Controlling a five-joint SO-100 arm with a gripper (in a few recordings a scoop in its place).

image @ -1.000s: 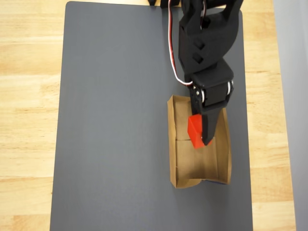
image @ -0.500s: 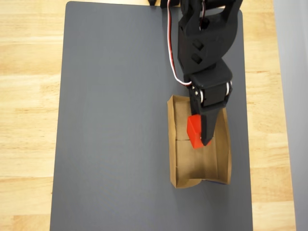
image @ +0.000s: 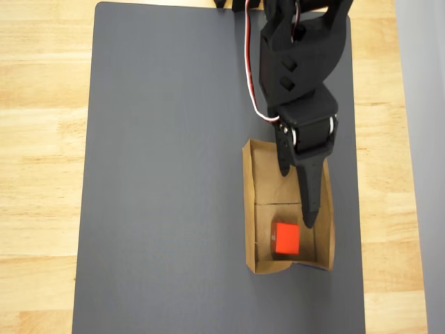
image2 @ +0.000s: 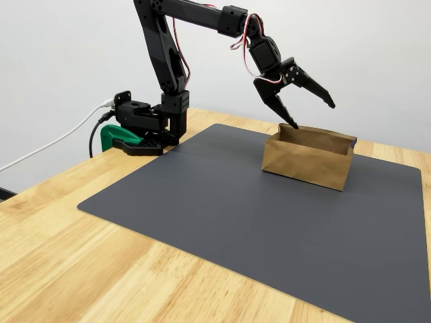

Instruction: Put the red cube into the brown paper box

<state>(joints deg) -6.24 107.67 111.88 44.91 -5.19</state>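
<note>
The red cube (image: 286, 238) lies on the floor of the brown paper box (image: 248, 209), in the end nearest the picture's bottom, just past the fold line. My black gripper (image: 295, 195) hangs open above the box with nothing between its fingers. One long finger (image: 308, 205) points down over the box, close beside the cube. In the fixed view the open gripper (image2: 313, 115) hovers over the box (image2: 306, 160), its lower fingertip at the rim of the far wall.
The box stands on a dark grey mat (image: 167, 174) that covers a wooden table (image: 42, 139). The arm's base with a green clamp (image2: 118, 138) and a white cable sits at the table's back left edge.
The gripper has opened and let the red cube go. The cube dropped from between the fingers onto the box floor. The arm itself has barely moved.
</note>
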